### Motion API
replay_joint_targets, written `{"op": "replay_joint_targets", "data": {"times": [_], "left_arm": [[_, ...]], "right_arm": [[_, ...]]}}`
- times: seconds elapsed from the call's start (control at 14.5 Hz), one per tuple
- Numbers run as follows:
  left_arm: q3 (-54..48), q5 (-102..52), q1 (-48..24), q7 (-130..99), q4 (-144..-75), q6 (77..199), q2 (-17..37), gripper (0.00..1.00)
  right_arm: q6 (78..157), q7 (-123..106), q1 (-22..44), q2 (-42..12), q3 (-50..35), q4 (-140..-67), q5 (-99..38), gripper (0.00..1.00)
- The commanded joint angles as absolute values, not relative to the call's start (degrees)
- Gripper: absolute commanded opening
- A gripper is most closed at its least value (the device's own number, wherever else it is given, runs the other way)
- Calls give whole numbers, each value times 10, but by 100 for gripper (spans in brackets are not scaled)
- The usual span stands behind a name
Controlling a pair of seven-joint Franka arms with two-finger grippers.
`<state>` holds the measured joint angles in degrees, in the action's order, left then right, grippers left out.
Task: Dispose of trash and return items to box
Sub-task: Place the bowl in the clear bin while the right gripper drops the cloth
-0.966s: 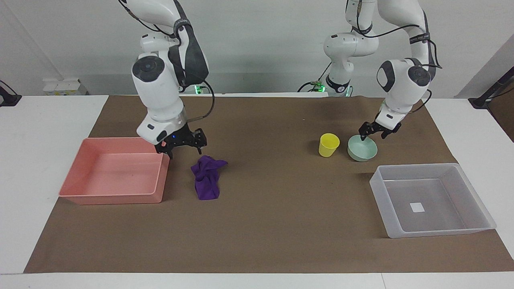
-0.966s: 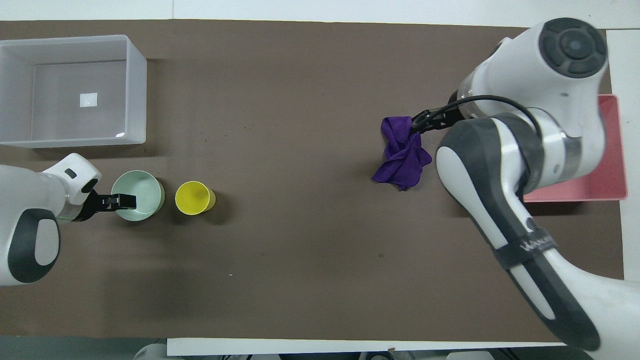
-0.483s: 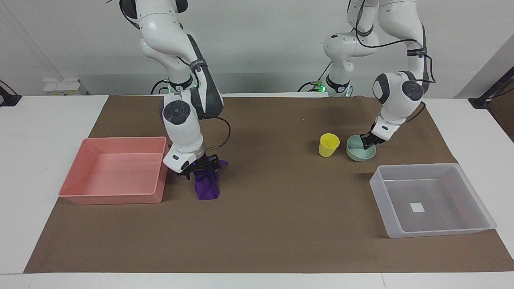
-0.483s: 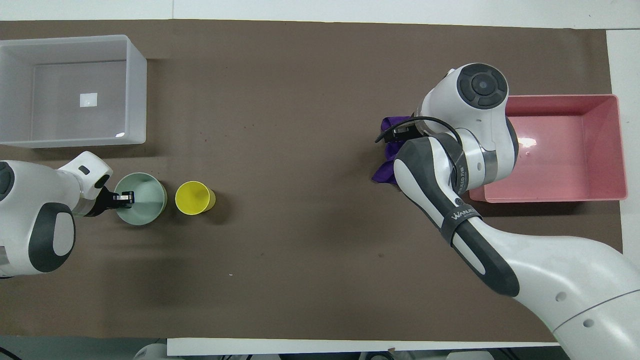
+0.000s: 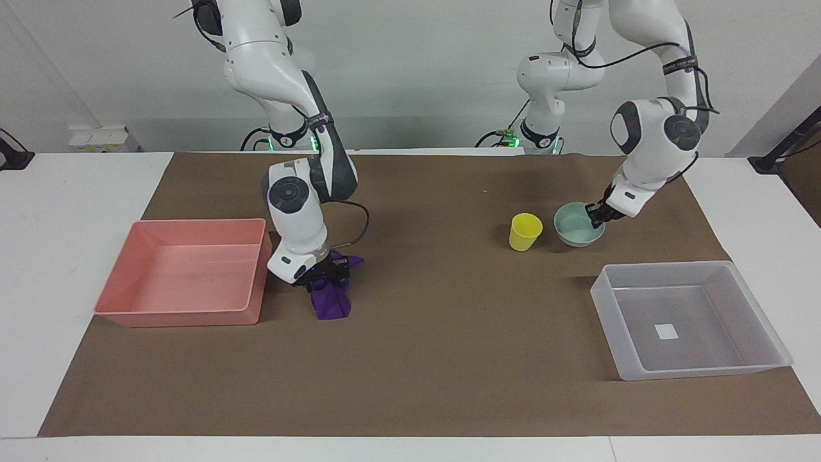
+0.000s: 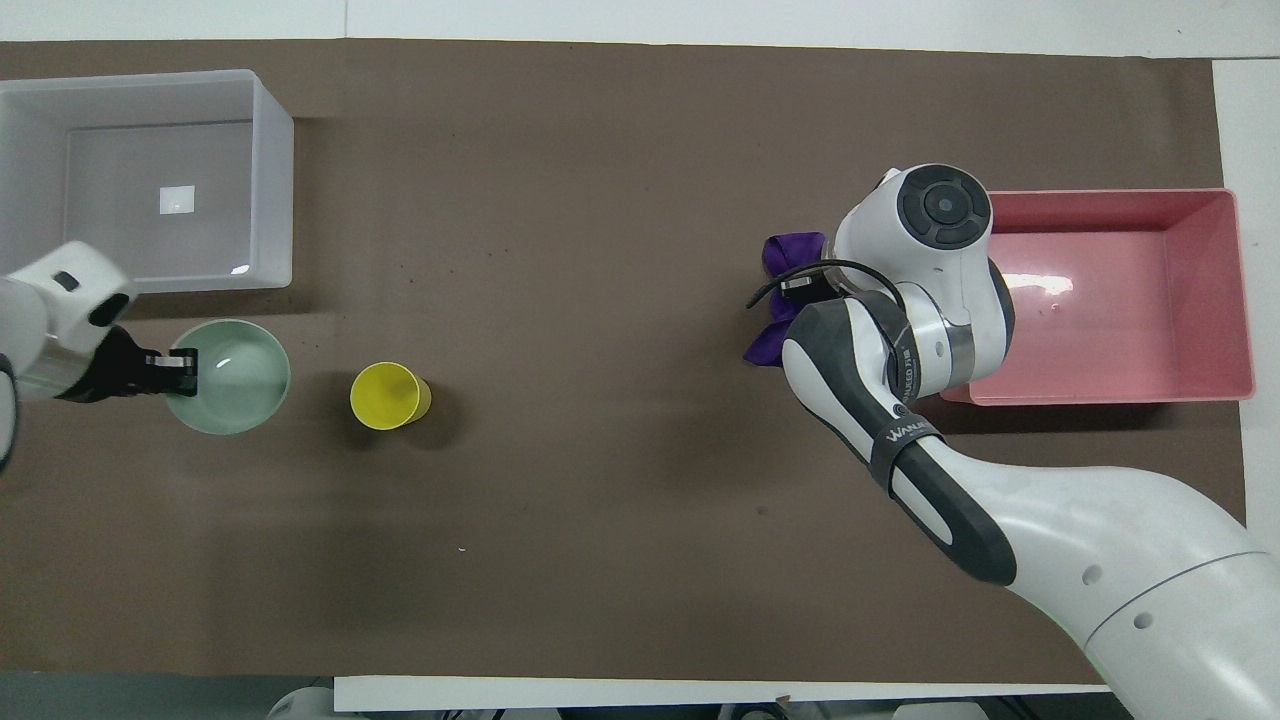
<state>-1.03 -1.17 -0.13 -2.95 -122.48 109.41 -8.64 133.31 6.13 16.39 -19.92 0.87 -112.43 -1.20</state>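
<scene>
The purple cloth wad [image 5: 332, 303] lies on the brown mat beside the pink tray, and part of it shows in the overhead view [image 6: 793, 250]. My right gripper [image 5: 326, 271] is pressed down onto the top of the wad; in the overhead view the wrist hides it. My left gripper [image 5: 598, 217] is shut on the rim of the mint-green bowl [image 5: 575, 228] and holds it just above the mat, beside the yellow cup [image 5: 525, 231]. From overhead, the left gripper [image 6: 180, 366] holds the bowl [image 6: 235, 382], with the cup [image 6: 388, 396] beside it. The clear box [image 5: 603, 283] is empty.
The pink tray [image 5: 179, 317] stands empty at the right arm's end of the table, close beside the right wrist. The clear box [image 6: 272, 190] sits farther from the robots than the bowl. A brown mat [image 5: 436, 359] covers the table.
My right gripper came down from beside the pink tray onto the purple wad. My left gripper closed on the bowl's rim and lifted it, carrying it away from the cup.
</scene>
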Motion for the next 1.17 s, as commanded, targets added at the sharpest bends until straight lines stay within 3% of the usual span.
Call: {"op": "replay_joint_targets", "data": {"times": [0.0,0.21,0.48,0.69,1.1], "left_arm": [[-9,-25,27,-31,-1095,1070,-2,0],[-9,-55,48,-33,-1010,1120,100,0],[-9,-69,65,-33,-937,1167,194,0],[-9,-69,65,-33,-934,1208,227,0],[-8,-63,66,-31,-940,1287,275,0]], "right_arm": [[1314,65,165,-185,9,-1122,-19,0],[1273,65,164,-156,10,-1103,-19,0],[1160,64,145,-101,11,-1048,-19,0],[1079,48,111,-72,15,-1009,-18,0],[1061,-90,-6,-44,16,-1034,-18,0]]}}
